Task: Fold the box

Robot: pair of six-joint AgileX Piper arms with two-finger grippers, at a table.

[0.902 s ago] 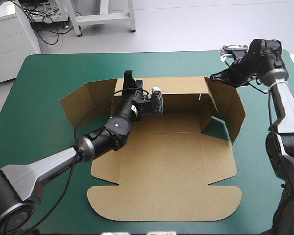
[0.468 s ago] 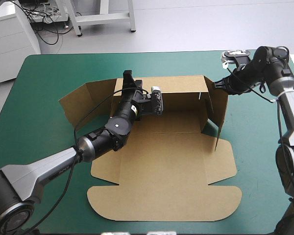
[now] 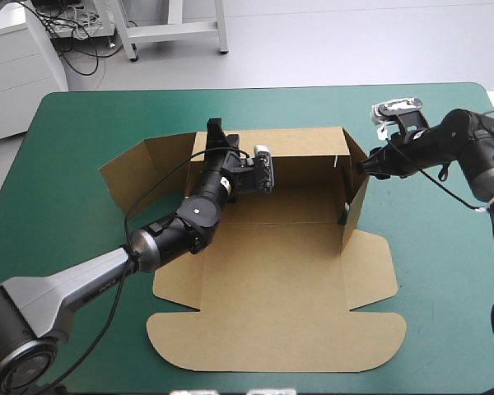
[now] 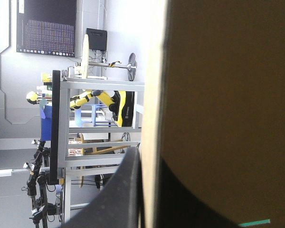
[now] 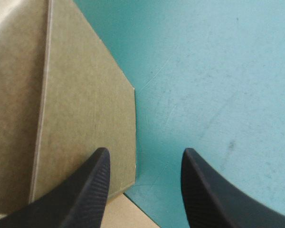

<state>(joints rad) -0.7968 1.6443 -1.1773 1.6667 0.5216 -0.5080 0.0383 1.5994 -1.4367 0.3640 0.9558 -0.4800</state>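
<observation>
Honestly, with the box [image 3: 272, 280] lying mid-table, the left gripper [image 3: 216, 133] clamped on its raised back wall [image 3: 300, 141] and the right gripper [image 3: 364, 164] spread open, merely nudging the side flap [image 3: 356, 210] from outside, that flap could spring back down or the sheet skid sideways.

A robotics lab: teal-green work table [image 3: 82, 132], white cabinet [image 3: 16, 74], loose floor cables [image 3: 86, 58], metal frame [image 3: 173, 31].

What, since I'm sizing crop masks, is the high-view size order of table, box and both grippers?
1. Table
2. Box
3. Left gripper and right gripper: alike and partly hidden, so unranked.
</observation>
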